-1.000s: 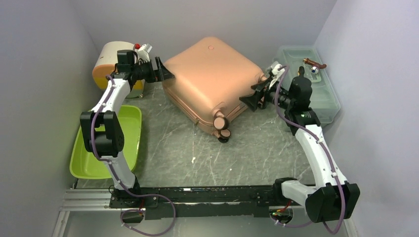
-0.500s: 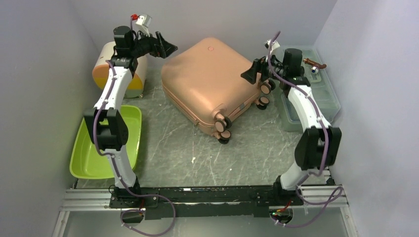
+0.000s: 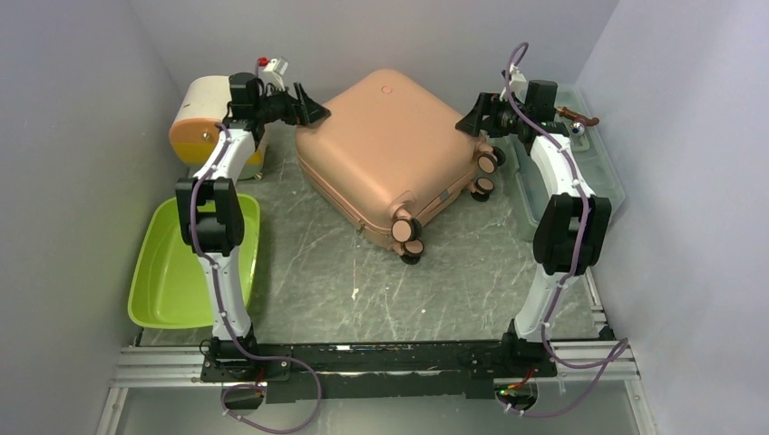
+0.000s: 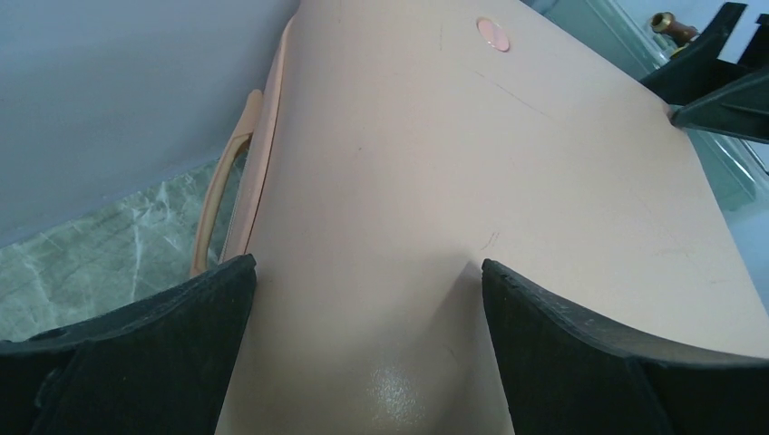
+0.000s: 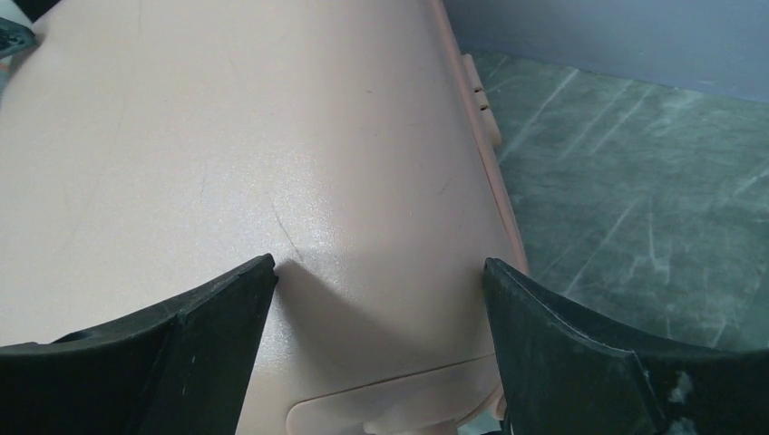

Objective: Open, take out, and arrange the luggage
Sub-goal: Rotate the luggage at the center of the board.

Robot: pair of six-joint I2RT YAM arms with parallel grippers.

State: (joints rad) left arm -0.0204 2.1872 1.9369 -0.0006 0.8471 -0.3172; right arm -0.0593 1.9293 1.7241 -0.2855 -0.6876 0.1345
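Observation:
The luggage (image 3: 390, 149), a salmon-pink hard-shell suitcase, lies flat and closed at the back middle of the table, with its wheels (image 3: 405, 234) toward the front right. My left gripper (image 3: 313, 111) is open, its jaws spread wide over the shell's left corner (image 4: 367, 272). The side handle (image 4: 222, 190) shows to its left. At the opposite right corner my right gripper (image 3: 473, 122) is open too, straddling the rounded shell (image 5: 379, 267) near the seam. Whether the fingertips touch the shell cannot be told. Nothing is held.
A cream half-round box with an orange front (image 3: 204, 122) stands at the back left. A lime-green tray (image 3: 172, 272) lies along the left edge. A translucent toolbox (image 3: 580, 159) with small items on its lid sits at the back right. Walls close in on three sides.
Both arms have swung toward the back, to the suitcase's top corners, the right one from the front-right side. Both grippers stayed open. The suitcase has not visibly moved.

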